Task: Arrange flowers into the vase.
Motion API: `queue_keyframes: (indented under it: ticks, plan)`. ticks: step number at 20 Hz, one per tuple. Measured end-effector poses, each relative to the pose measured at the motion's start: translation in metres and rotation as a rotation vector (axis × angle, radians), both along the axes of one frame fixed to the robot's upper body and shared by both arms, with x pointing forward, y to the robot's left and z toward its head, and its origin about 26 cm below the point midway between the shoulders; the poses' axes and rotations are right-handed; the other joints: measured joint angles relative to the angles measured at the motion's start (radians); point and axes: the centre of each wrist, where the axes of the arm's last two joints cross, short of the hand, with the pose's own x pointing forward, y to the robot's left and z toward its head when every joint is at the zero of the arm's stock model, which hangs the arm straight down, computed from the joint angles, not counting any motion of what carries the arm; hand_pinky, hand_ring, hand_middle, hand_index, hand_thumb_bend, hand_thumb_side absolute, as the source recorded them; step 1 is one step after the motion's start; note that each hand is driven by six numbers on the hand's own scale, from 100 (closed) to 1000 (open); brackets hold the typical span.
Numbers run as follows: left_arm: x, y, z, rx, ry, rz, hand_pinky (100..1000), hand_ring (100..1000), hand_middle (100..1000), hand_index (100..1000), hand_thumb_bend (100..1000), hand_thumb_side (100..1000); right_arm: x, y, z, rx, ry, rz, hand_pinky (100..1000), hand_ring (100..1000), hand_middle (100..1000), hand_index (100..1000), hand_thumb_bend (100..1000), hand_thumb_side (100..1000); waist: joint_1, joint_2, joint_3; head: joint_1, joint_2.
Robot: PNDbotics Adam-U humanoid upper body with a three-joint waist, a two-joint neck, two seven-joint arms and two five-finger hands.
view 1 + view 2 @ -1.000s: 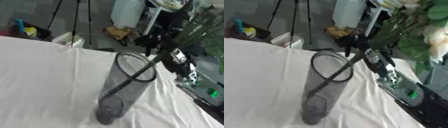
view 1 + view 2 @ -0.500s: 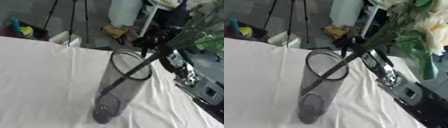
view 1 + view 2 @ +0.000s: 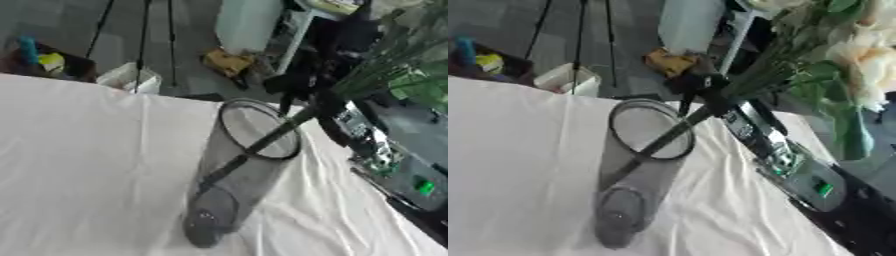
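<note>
Glass vase: a clear cylinder vase [image 3: 234,185] stands on the tabletop [image 3: 79,165] at lower centre of the frame, its round mouth toward the upper right, likely so stems can slide in from that side.
Flowers: a bunch of flowers [image 3: 833,55] with pale cream blooms and green leaves fills the upper right of the right eye view; its bundled dark stems [image 3: 662,142] run down and left through the vase mouth and end against the inner wall about halfway down.
Right hand: the black right hand [image 3: 702,90] sits just above the vase rim, at upper centre, fingers curled round the stem bundle where the stalks gather. Holding there, close to the rim, seems meant to steer the stem ends into the opening.
Left hand: not seen in either view.
Tilt: the bunch leans steeply to the upper right, so the blooms hang well outside the vase.
Stage: stems are partly in; by my judgement the bunch has yet to settle to the bottom.
Surroundings: white cloth covers the tabletop; the dark right forearm with a green light [image 3: 424,187] shows at the right edge.
</note>
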Motion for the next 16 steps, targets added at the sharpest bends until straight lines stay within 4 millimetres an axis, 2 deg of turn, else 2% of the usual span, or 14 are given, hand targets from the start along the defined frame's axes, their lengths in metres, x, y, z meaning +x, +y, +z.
queue_keyframes:
  ticks: [5,16]
  plan:
    - [0.0000,0.0001,-0.0002,0.000,0.001,0.000,615,728,906,820,213,1000,-0.0012,-0.0017,-0.0019,-0.018,-0.009,-0.003,852,895,523,860,100,1000,0.001,0.000,-0.003,0.000,0.000]
    - [-0.0001,0.0002,-0.0005,0.000,0.001,0.000,613,729,907,819,211,1000,-0.0038,-0.0047,-0.0090,-0.098,-0.013,-0.002,866,920,556,907,113,1000,0.016,0.000,-0.012,0.004,-0.001]
